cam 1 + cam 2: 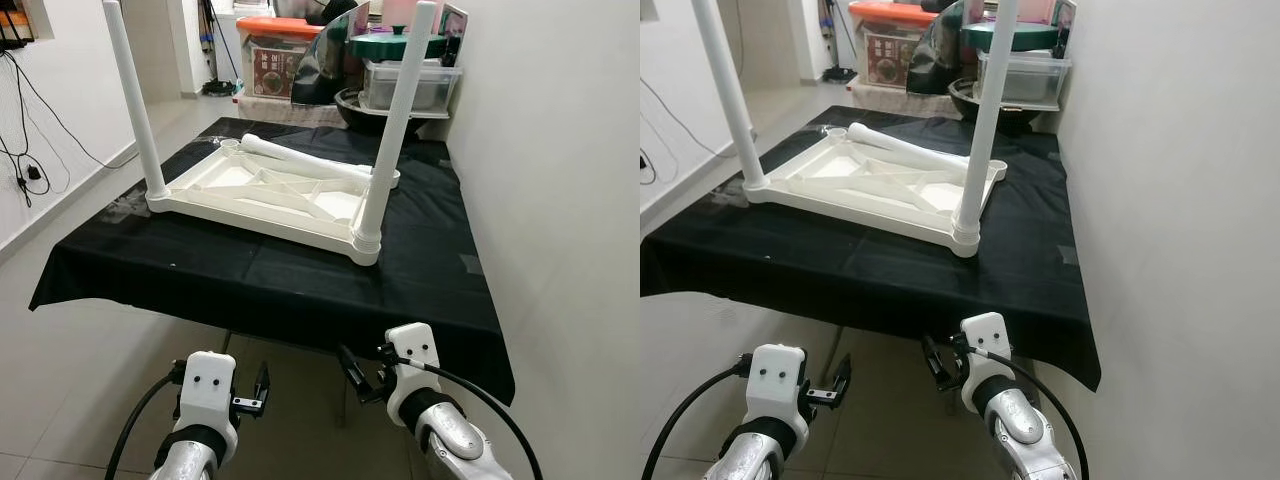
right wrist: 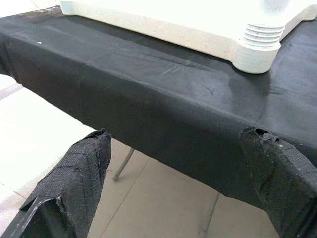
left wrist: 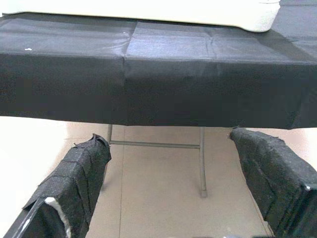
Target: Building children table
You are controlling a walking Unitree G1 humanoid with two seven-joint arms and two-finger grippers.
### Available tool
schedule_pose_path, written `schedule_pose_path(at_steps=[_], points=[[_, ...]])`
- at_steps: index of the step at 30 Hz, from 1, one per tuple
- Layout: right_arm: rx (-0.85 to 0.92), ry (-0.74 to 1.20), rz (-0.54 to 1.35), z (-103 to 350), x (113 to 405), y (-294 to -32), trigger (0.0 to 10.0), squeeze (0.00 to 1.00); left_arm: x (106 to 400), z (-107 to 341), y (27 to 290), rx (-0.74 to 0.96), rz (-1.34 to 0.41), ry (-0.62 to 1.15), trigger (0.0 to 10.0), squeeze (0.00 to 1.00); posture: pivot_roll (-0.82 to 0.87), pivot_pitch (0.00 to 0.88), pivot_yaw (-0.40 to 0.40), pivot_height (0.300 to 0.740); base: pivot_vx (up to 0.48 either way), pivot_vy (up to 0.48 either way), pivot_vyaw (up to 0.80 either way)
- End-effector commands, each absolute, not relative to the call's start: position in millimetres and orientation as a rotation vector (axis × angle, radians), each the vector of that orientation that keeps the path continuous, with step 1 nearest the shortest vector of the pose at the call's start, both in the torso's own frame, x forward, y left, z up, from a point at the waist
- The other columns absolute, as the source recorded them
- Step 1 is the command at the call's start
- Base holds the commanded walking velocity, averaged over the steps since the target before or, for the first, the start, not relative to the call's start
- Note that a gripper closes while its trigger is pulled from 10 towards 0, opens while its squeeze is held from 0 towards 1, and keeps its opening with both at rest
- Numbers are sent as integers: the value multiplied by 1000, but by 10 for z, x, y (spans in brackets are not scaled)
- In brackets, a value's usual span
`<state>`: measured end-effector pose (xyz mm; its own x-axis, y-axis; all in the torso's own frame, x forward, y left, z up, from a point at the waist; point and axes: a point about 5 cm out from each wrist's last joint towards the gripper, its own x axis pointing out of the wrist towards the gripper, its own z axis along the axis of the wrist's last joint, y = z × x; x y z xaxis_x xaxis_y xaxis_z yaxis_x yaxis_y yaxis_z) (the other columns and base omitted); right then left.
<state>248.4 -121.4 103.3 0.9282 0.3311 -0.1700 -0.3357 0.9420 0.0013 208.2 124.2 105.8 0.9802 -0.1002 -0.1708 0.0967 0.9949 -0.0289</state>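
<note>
A white plastic children's table top [image 1: 215,178] lies upside down on a table under a black cloth [image 1: 270,275]. Two white legs stand upright in its near corners, one at the left [image 1: 135,100] and one at the right [image 1: 395,120]. A loose white leg [image 1: 310,160] lies across the far side of the top. My left gripper [image 3: 166,139] and right gripper [image 2: 176,134] hang in front of the cloth's front edge, higher than the table top. Both are open with nothing between the fingers. The right one faces the corner socket [image 2: 257,47] of the right leg.
A white wall [image 1: 560,150] runs close along the right side. Storage boxes [image 1: 275,55], a clear bin [image 1: 405,85] and a dark bowl [image 1: 355,105] crowd the back. Cables [image 1: 30,150] hang on the left wall. Metal table legs [image 3: 202,163] stand under the cloth on a tiled floor.
</note>
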Motion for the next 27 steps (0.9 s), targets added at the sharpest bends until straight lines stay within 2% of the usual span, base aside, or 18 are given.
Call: schedule_pose_path(at_steps=[1,10,19,24,27], points=[[-34,146,334,1068,2501,-1220,10000,0,2088,1058,1271,-6,-85,173,10000,0,45,0,-50,740,0,0,0],[-29,142,333,1077,2507,-1214,10000,0,2086,1049,1263,2,-91,177,10000,0,57,0,-59,740,0,0,0],[-14,121,240,1099,2512,-1304,10000,0,2077,1040,1264,-1,-94,180,10000,0,59,0,-56,740,0,0,0],[-10,118,235,1098,2507,-1306,10000,0,2071,1034,1265,-1,-101,183,10000,0,59,0,-50,740,0,0,-749],[-22,122,237,1090,2505,-1297,10000,0,2068,1032,1261,0,-104,183,10000,0,60,0,-50,740,0,0,0]])
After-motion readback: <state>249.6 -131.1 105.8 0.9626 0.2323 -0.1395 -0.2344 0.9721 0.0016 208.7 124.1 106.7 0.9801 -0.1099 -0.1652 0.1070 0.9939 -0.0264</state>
